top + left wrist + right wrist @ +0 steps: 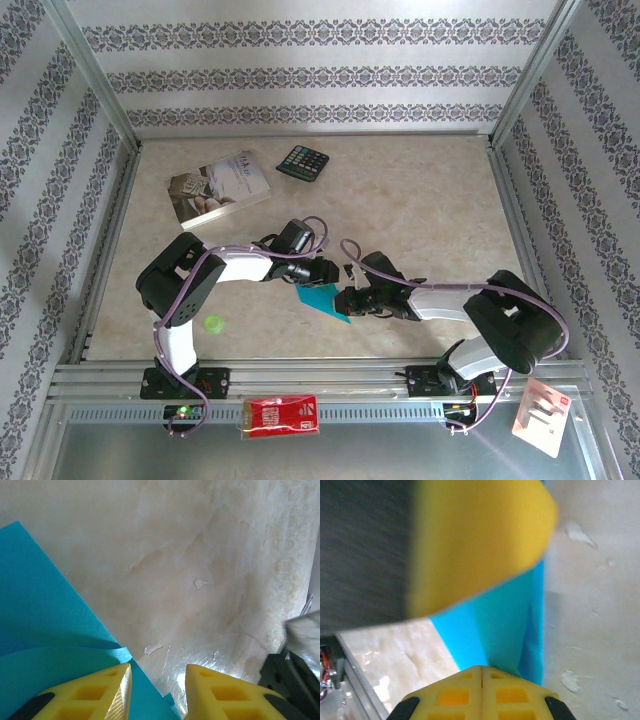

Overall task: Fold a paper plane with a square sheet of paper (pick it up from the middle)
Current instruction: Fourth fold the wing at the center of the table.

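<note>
The square sheet of paper (322,297) is turquoise-blue and lies folded in layers at mid-table, one corner pointing toward the near right. My left gripper (320,272) is over its far edge. In the left wrist view the left gripper (157,692) is open, one yellow finger (107,690) above the sheet of paper (45,630), the other above bare table. My right gripper (347,300) meets the sheet from the right. The right gripper (481,671) is shut, tips against the folded sheet of paper (495,625); whether paper is pinched between them is hidden. The left gripper's finger (480,540) looms close above.
A pale printed book (220,188) and a black calculator (303,162) lie at the back left. A small green dot (212,323) sits near the left arm's base. A red packet (282,415) and a white card (540,405) rest on the near rail.
</note>
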